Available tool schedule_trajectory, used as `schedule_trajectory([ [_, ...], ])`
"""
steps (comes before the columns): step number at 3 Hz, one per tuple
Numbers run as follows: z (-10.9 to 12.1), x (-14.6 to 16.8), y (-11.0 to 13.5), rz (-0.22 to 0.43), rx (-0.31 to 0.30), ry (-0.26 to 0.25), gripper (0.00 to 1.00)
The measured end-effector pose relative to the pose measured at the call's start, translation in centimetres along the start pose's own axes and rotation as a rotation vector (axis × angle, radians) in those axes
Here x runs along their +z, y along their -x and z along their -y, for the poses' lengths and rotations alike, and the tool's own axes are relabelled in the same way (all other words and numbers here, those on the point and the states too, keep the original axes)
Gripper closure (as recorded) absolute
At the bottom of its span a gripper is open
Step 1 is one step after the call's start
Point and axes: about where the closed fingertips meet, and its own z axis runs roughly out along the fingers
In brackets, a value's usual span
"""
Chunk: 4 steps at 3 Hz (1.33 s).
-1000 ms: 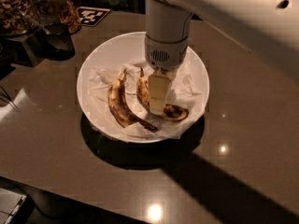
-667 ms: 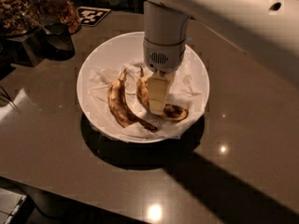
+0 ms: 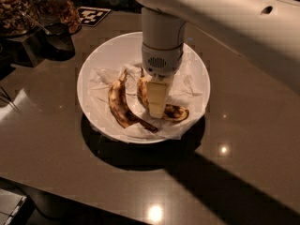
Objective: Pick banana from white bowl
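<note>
Camera view, gripper: the gripper [image 3: 157,110] hangs straight down from the white arm [image 3: 220,13] into the bowl, its tip low among the fruit
Camera view, grip state: cannot tell how far open it is, nor whether it has hold of anything; its own body hides the contact
Camera view, banana: the banana [image 3: 175,112] lies directly under the gripper, its plump dark-blotched end showing just beyond the tip on the picture's right, its stem end showing behind the tip
Camera view, white bowl: the white bowl [image 3: 117,48] surrounds the gripper on all sides, lined with crumpled paper towel [image 3: 190,86]
Camera view, second banana: a thinner brown banana [image 3: 119,106] lies just beside the gripper on the picture's left, its dark point running in close under the tip
Doing the step well: my judgement is to close across the banana's middle, firmly but gently since it looks soft, then lift straight up without snagging the neighbour or the towel
Count: two bananas, one bowl, one towel lining, one gripper
Surroundings: brown table [image 3: 243,139] beneath; nut jars [image 3: 14,3] well away, behind the gripper
</note>
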Motion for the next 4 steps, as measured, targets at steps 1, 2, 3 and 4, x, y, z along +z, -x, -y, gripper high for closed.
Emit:
schedule_trajectory([
  [1,0.2,1.0,0.3,-0.018,-0.004,0.020,0.38],
  [2,0.5,2.0,0.5,-0.032,-0.002,0.038,0.38],
  [3,0.6,2.7,0.7,-0.046,-0.006,0.046,0.57],
  [4,0.6,2.8,0.7,-0.047,-0.006,0.047,0.87],
])
